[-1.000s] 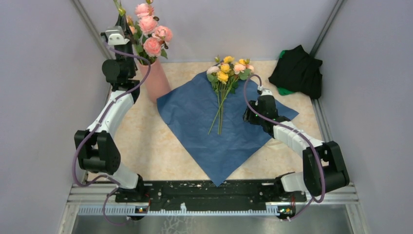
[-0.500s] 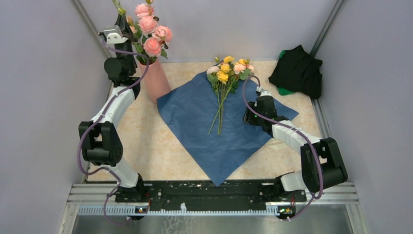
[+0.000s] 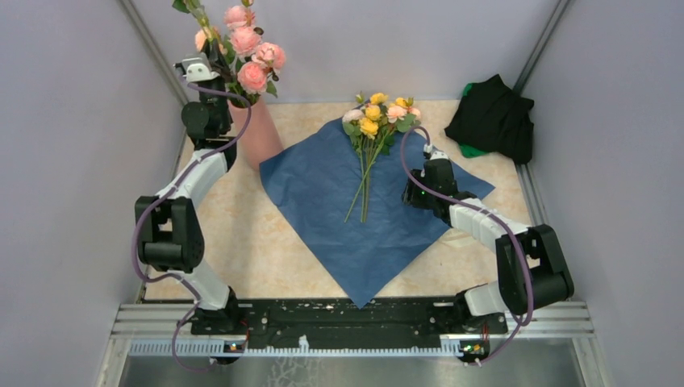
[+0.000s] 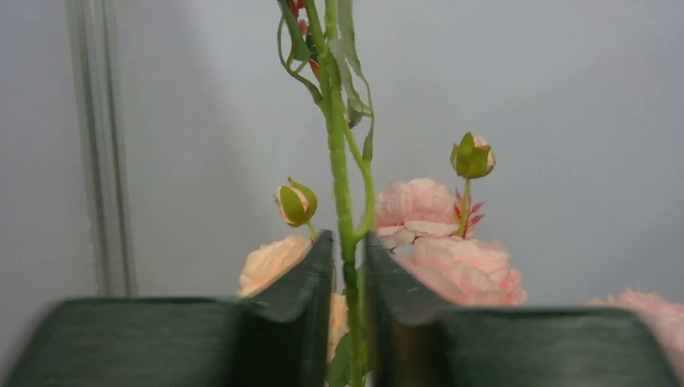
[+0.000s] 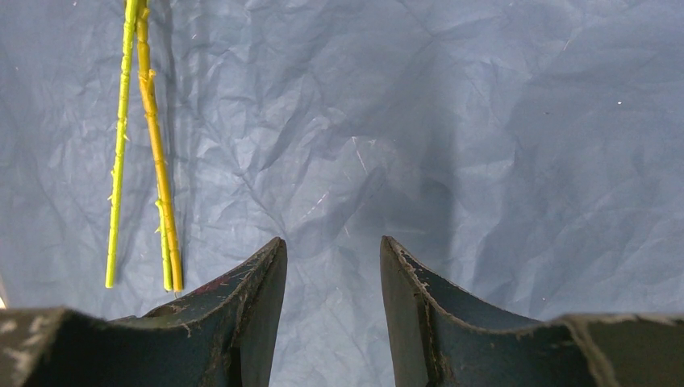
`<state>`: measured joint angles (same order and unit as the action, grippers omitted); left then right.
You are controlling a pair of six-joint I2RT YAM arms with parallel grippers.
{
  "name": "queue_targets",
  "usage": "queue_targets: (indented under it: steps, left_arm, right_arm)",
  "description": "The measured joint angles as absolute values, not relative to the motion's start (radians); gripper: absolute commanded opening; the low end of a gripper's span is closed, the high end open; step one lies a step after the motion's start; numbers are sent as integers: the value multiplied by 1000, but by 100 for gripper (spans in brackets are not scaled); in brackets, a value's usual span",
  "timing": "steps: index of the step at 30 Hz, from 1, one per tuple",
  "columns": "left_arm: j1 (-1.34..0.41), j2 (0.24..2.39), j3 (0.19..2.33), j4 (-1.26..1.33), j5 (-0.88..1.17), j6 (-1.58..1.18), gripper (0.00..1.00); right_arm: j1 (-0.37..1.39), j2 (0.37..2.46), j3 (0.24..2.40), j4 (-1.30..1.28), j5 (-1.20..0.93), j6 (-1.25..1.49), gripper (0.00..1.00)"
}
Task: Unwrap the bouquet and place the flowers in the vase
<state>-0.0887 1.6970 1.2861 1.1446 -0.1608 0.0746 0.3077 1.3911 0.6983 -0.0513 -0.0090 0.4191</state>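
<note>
Against the earlier frames, my left arm has drawn its elbow in from the left edge of the top view and its forearm stands less steep. My right arm has barely shifted. My left arm reaches up along the left side to the upper left. There my left gripper (image 4: 348, 238) points upward beside the pink roses (image 3: 252, 56) in the vase (image 3: 260, 133). Its jaws stand a narrow slit apart around a green stem (image 4: 337, 161); I cannot tell whether the pads press it. My right arm is folded low at right of centre. My right gripper (image 5: 332, 242) is spread, with nothing between its jaws, above the opened blue paper (image 3: 347, 226). The flowers (image 3: 373, 121) lie on that paper at upper centre.
</note>
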Motion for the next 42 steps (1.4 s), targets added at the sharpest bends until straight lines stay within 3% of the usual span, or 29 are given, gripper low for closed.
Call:
queue_targets:
  steps: [2,6,18,32,42]
  left_arm:
    - [-89,1688,1279,1139,-166,73,77]
    - [-89,1670,1278,1110,-181,63,96]
    - [-89,1625,1269,1065,-205,52,95]
    - [-89,1463,1157,1055,-360,79,91]
    - [-89,1303,1123,1043,-329,9,89]
  right_arm:
    - [308,1391,698,-52,-9,419,46]
    - [308,1391,698,-51,-11,419,46]
    - [308,1401,698,-49,-15,419,46]
    - [308,1402,698,-47,-29,419,46]
    - [308,1402,698,-46,-31,419,46]
